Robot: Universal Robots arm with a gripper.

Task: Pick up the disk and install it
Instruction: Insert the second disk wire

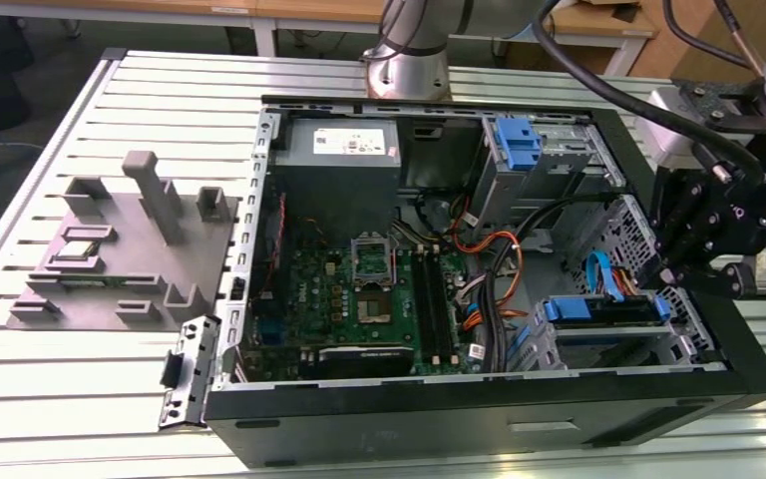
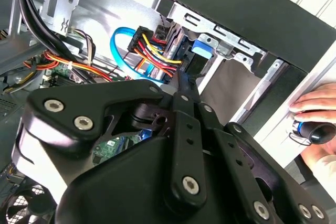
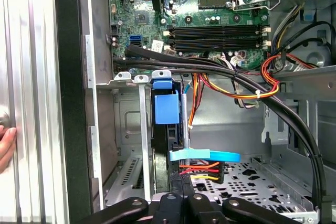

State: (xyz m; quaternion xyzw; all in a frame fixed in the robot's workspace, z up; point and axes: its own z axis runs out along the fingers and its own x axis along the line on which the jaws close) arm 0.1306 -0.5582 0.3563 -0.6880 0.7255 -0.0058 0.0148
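The disk (image 1: 605, 310) sits in the drive cage at the exterior view's right end of the open computer case, its blue rail facing up. The first wrist view has the disk (image 3: 165, 109) edge-on between the cage's metal walls, with a light-blue cable and coloured power wires at its near end. The second wrist view catches the blue rail tab of the disk (image 2: 202, 46) just beyond the fingertips. My gripper (image 1: 672, 277) hangs over the cage's outer side, and in both wrist views the gripper (image 2: 182, 81) (image 3: 184, 195) has its fingers drawn together, holding nothing that I can see.
A second blue bracket (image 1: 523, 145) stands in the far bay beside the grey power supply (image 1: 340, 143). Thick black cables (image 3: 236, 77) and orange wires cross above the cage. A grey fixture (image 1: 131, 249) lies outside the case. A person's hand (image 2: 315, 111) rests on the table edge.
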